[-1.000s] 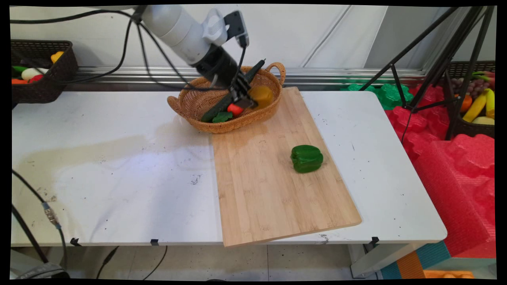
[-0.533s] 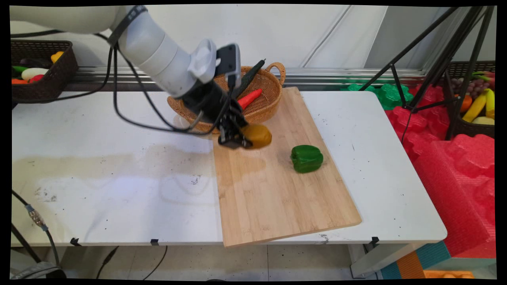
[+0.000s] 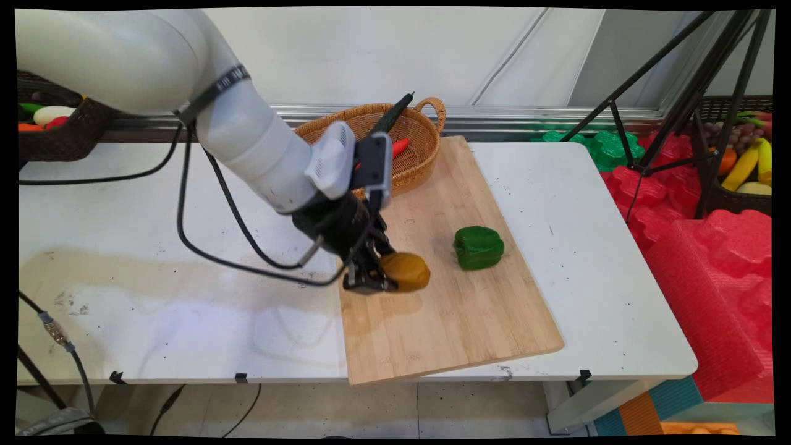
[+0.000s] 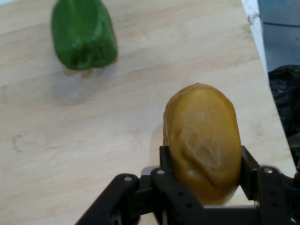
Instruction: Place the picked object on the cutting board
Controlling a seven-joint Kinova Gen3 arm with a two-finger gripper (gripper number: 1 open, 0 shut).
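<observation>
One potato [image 3: 406,271], one green pepper [image 3: 479,247], one cutting board [image 3: 451,321], one wicker basket [image 3: 415,162], one carrot [image 3: 400,146].

A: You can't see much of the wicker basket [image 3: 414,157]: the arm covers its near-left part, and of the red thing [image 3: 400,146] and the dark long thing [image 3: 390,115] inside it only the ends show.

B: In the hand view, the potato [image 4: 202,140] hides the inner faces of the jaws, and its lower end is cut off behind the linkage.

A: Beside that potato, the green pepper [image 4: 83,33] loses its top at the picture's edge.

B: And the cutting board [image 4: 140,103] runs out of view on three sides.
</observation>
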